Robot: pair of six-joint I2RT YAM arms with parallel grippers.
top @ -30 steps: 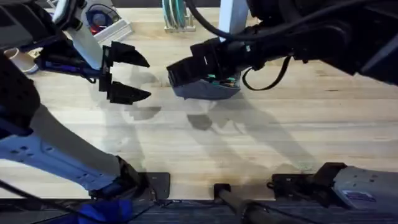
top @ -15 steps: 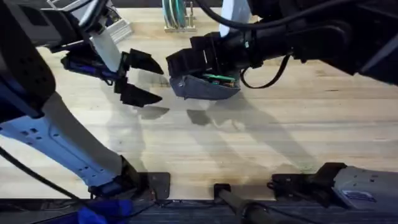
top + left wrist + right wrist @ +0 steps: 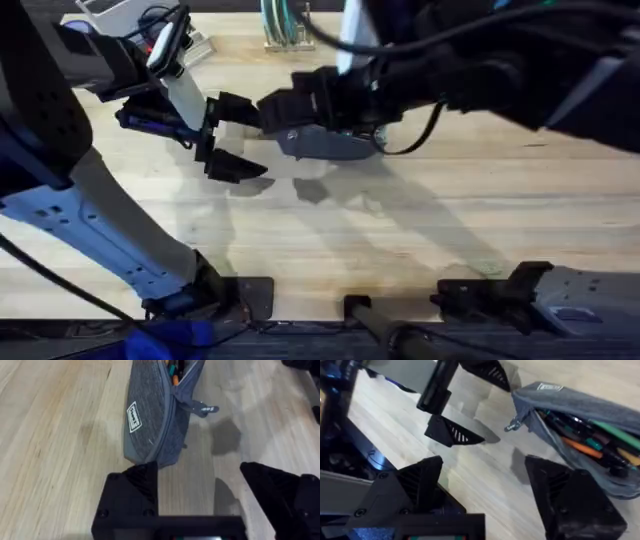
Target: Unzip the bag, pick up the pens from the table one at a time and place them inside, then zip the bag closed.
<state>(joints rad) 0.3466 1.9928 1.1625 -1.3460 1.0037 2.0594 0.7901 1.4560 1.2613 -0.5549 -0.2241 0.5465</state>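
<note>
Overhead view put the bag (image 3: 330, 143) on the table (image 3: 420, 230), between the open left gripper (image 3: 228, 135) and the right arm. In the left wrist view its zipper (image 3: 173, 397) gaped. The right wrist view showed pens (image 3: 600, 440) inside (several colours), the right gripper (image 3: 485, 485) open and empty. Judging so, only zipping was left.

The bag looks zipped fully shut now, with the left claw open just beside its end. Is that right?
Not quite. The bag is unzipped: the right wrist view shows its mouth gaping, with pens inside and the zipper pull hanging at the end. The rest holds: the left claw is open beside the bag's end.
</note>
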